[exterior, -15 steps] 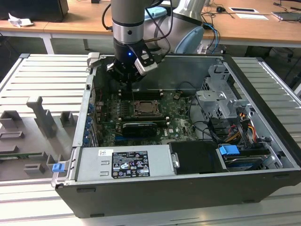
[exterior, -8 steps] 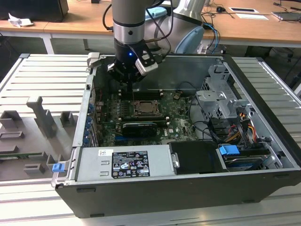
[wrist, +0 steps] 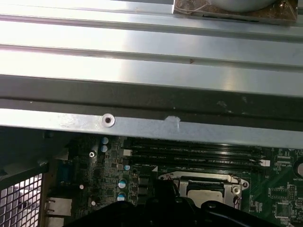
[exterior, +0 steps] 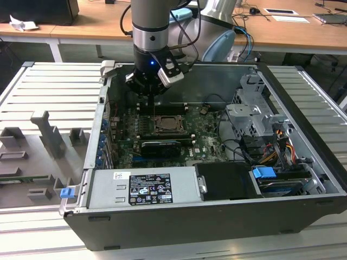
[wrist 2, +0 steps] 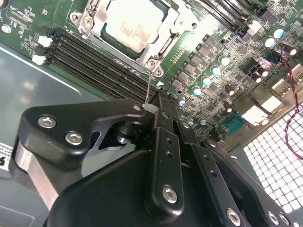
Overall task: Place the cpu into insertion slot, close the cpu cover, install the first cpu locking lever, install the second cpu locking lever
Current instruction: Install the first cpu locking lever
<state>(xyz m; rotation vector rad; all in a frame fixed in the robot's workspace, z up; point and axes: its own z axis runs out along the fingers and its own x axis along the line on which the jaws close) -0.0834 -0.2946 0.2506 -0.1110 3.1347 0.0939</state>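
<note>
Seated already in the insertion slot (wrist 2: 135, 28) near the middle of the green board (wrist 2: 222, 28): the cpu (wrist 2: 131, 26), under the closed cpu cover (wrist 2: 175, 21). Gripper (wrist 2: 150, 109) closed on a thin wire locking lever (wrist 2: 149, 87) (stiff but springy, probably slippery), just beside the cover's corner. Best held near its free end, judging by shape; light, yet needing firm push.

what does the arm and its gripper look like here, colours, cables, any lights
In the exterior view the arm is a thick grey cylinder with a silver band, with black cables looping beside it. Below sits a black wrist block with a small blue light, then the black gripper. In the second wrist view the gripper shows matte black linkage arms fastened with silver screws.
</note>
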